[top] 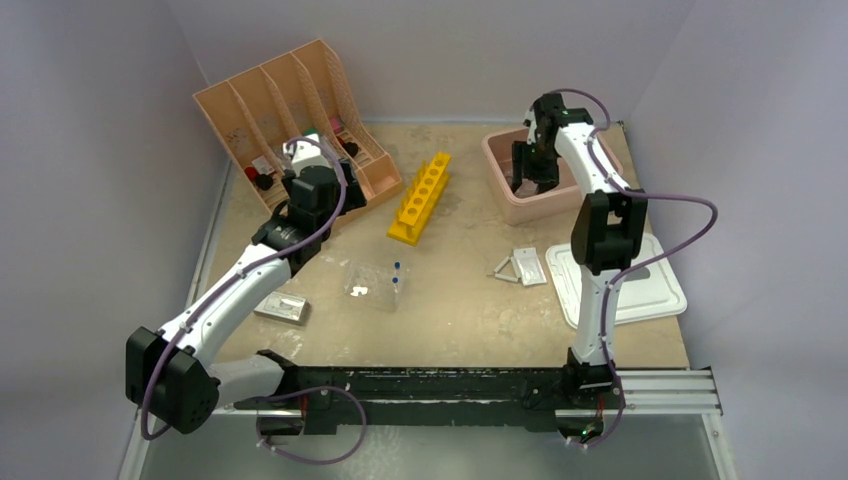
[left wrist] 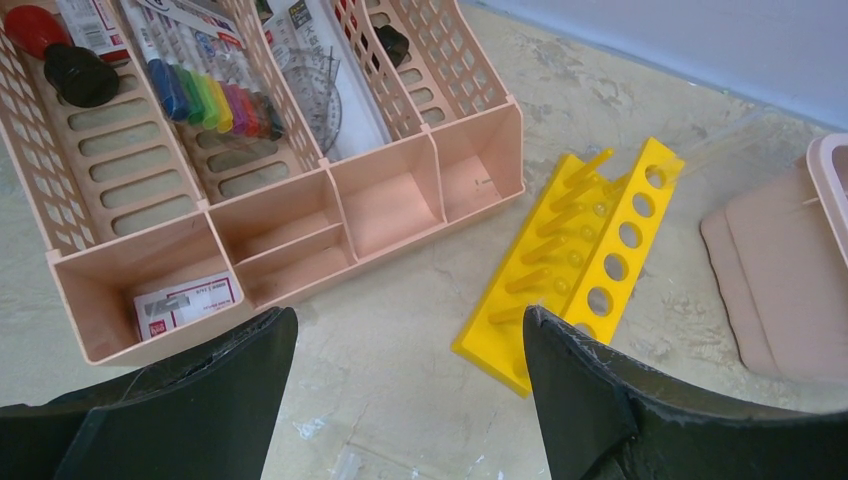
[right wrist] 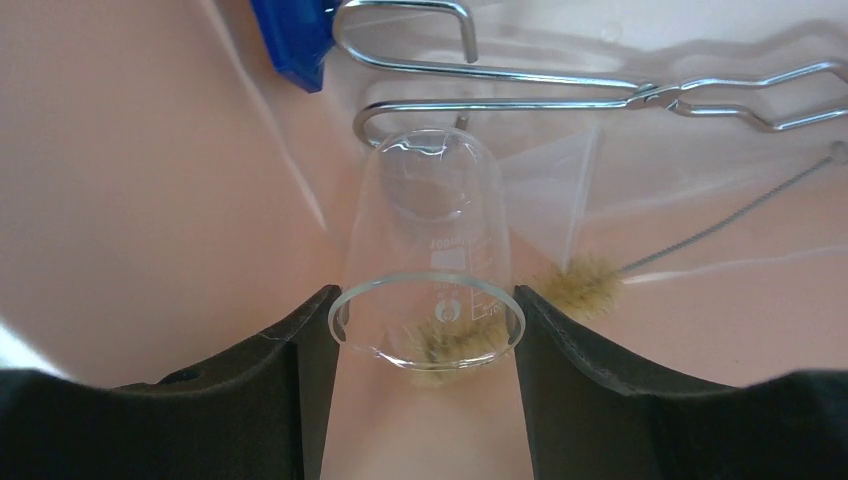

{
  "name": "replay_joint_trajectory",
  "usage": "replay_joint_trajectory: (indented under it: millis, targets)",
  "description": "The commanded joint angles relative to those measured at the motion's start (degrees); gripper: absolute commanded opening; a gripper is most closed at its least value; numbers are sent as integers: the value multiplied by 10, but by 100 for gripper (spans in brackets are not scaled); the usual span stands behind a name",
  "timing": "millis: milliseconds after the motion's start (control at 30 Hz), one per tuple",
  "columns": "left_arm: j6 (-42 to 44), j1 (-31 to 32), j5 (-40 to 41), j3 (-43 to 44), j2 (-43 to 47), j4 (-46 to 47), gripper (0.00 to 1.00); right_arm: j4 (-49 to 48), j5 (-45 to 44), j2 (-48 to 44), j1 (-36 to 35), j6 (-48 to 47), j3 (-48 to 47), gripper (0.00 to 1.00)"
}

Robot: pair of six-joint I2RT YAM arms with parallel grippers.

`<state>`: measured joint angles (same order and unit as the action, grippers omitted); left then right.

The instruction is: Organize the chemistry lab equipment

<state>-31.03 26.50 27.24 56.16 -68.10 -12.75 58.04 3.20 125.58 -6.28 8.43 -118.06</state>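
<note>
Equipment lay scattered over the worktop (top: 460, 320) in the overhead view: a clear bag of blue-tipped pipettes (top: 376, 284) near the middle, a silver blister sheet (top: 281, 307) toward the near left, and a white packet (top: 530, 267) just beside a wire triangle (top: 504, 268), left of the white lid (top: 650, 290). A yellow tube rack (top: 420, 198) lay between the peach organizer (top: 290, 110) and the pink tub (top: 540, 212). The left fingers (top: 318, 183) hovered at the organizer's front edge, and the right fingers (top: 530, 175) reached down into the tub. From the left wrist, the left fingers stood released and wide apart, grasping nothing, above bare worktop between the organizer's low front compartments and the rack. A small labelled packet (left wrist: 185, 300) lay in the leftmost front compartment, with coloured markers (left wrist: 215, 100) in a slot behind. From the right wrist, the right fingers were clenched on the rim of a clear glass beaker (right wrist: 430, 230), one on each side, its mouth toward the camera, inside the tub. Beyond it on the tub floor lay metal tongs (right wrist: 600, 95), a wire-stemmed brush (right wrist: 585, 285) with pale bristles, and a blue piece (right wrist: 295, 40) at the top edge.
</note>
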Motion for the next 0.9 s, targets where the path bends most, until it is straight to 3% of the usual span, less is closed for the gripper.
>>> replay_joint_trajectory:
  millis: [0, 267, 600, 867]
  targets:
    - [-5, -6, 1, 32, -7, 29, 83, 11, 4, 12, 3, -7, -28, 52]
    - [-7, -7, -3, 31, -7, 28, 83, 2, -39, 35, 3, 4, -47, 52]
    - [-9, -7, -4, 30, -5, 28, 83, 3, -33, 45, 3, 10, -80, 56]
    - [-10, -7, -5, 27, -5, 27, 83, -8, 49, 52, 3, -3, -77, 57]
